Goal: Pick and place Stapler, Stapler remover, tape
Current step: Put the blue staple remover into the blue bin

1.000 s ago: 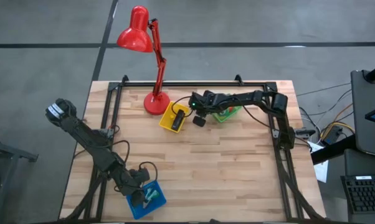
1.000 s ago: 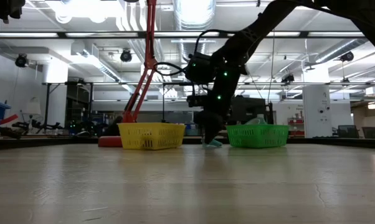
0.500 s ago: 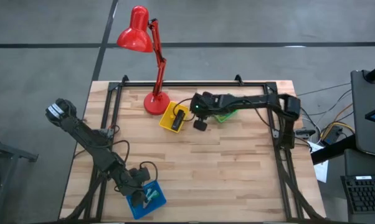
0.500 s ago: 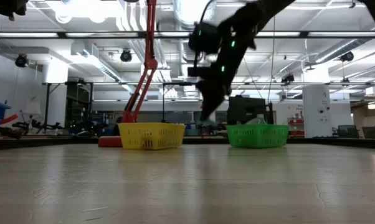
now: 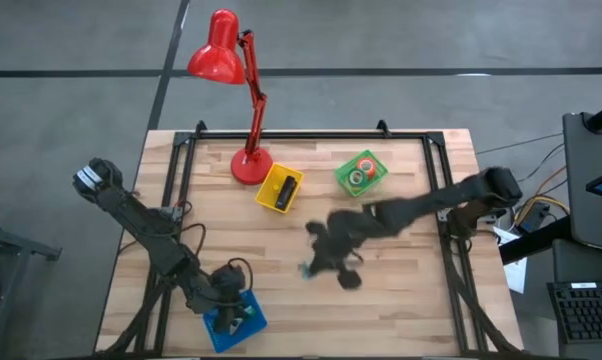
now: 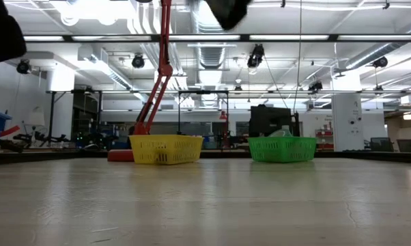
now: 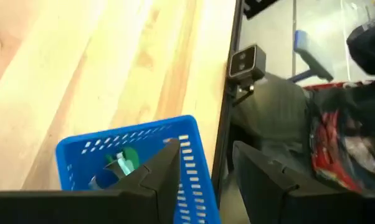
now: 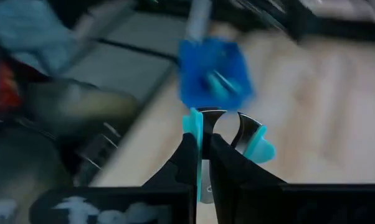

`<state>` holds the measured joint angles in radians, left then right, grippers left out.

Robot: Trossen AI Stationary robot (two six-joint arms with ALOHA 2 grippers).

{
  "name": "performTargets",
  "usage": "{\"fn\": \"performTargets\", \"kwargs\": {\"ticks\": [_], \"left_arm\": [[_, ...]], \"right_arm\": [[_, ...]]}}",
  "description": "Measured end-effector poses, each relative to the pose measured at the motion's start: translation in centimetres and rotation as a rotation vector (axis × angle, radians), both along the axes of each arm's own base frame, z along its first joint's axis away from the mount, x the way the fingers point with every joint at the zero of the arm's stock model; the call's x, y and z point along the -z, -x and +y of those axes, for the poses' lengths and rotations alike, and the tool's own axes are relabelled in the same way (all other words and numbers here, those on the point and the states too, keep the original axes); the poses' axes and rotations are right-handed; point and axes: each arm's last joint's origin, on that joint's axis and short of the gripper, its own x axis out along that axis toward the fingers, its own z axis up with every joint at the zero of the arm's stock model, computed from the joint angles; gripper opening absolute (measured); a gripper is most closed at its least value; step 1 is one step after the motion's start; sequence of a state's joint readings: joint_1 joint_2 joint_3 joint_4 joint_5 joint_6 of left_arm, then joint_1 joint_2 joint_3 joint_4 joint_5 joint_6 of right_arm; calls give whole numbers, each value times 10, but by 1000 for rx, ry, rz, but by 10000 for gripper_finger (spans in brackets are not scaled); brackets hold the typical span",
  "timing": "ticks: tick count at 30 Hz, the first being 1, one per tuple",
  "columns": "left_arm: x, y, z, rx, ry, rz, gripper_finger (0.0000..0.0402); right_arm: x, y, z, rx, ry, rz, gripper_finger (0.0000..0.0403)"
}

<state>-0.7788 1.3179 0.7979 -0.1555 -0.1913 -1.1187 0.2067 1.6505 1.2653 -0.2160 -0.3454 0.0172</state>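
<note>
My right gripper (image 5: 319, 264) hangs over the middle of the table, shut on the staple remover (image 8: 248, 135), which has teal handles and silvery claws. The black stapler (image 5: 287, 189) lies in the yellow basket (image 5: 268, 190) at the far side. Tape rolls (image 5: 362, 173) lie in the green basket (image 5: 343, 166) beside it. My left gripper (image 7: 205, 149) stands open just above the blue basket (image 7: 125, 138) at the near left, with nothing between its fingers. Teal and green pieces lie in that basket. My right gripper pinches one teal handle (image 8: 194, 127) of the staple remover between its two fingers. The rest of the remover, with its claws and second handle (image 8: 261, 148), sticks out past the fingertips. It is lifted clear of the table, and the fingers slant downward.
A red desk lamp stands on its base (image 5: 249, 165) at the far edge, left of the yellow basket. A black frame rail (image 5: 311, 133) runs round the table. Bare wood lies between my right gripper and the blue basket (image 5: 246, 325).
My right gripper has risen from the table beside the green basket with the staple remover. It has swung fast toward the table's near edge and a little left, toward the blue basket, and out of the top of the low view.
</note>
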Motion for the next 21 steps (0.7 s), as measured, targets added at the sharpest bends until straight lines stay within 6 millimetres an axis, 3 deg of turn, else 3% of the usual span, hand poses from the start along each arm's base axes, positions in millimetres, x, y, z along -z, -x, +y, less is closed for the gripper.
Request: {"fn": "performTargets", "kwargs": {"ticks": [4, 7, 11, 21], "left_arm": [[-4, 3, 0, 43, -5, -16, 149], [-8, 0, 2, -11, -35, -95, 149], [-18, -8, 2, -67, -179, -309, 149], [-18, -11, 9, -228, -329, -372, 149]], "right_arm": [[5, -4, 40, -92, -43, -118, 11], [17, -14, 52, -106, -44, -120, 12], [19, -26, 54, -80, -48, -183, 12], [21, -36, 48, -5, -45, -217, 13]]}}
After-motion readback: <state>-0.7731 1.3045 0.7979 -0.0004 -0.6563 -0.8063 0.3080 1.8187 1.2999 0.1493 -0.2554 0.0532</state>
